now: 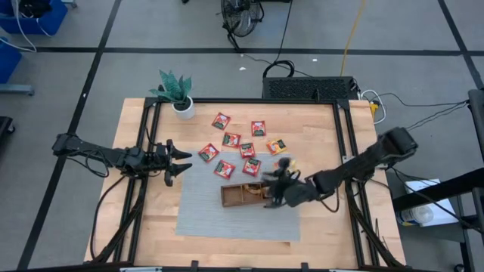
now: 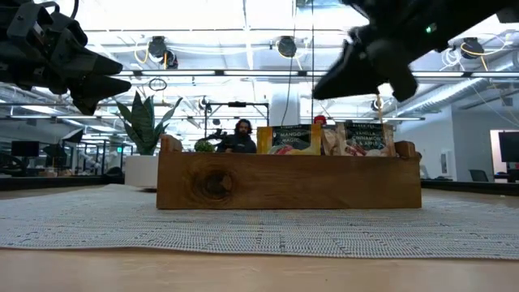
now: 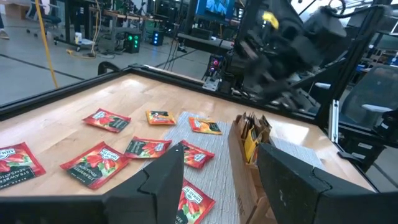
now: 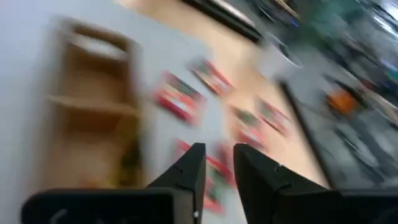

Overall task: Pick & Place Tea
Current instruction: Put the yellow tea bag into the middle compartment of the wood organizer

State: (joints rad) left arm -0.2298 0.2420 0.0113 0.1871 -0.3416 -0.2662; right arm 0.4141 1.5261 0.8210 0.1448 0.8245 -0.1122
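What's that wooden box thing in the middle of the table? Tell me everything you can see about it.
The wooden tray is a long, low box of brown wood with a dark knot on its side, split by dividers into compartments. It lies flat on the grey woven mat. Several tea sachets stand upright in the right end and middle compartments; the left one looks empty. The right gripper hovers over that filled end, apparently not touching the wood.

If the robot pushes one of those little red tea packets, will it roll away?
Probably not. The red tea packet lies flat on the table, so it would likely slide. It looks thin and light, so it may bend when pinched.
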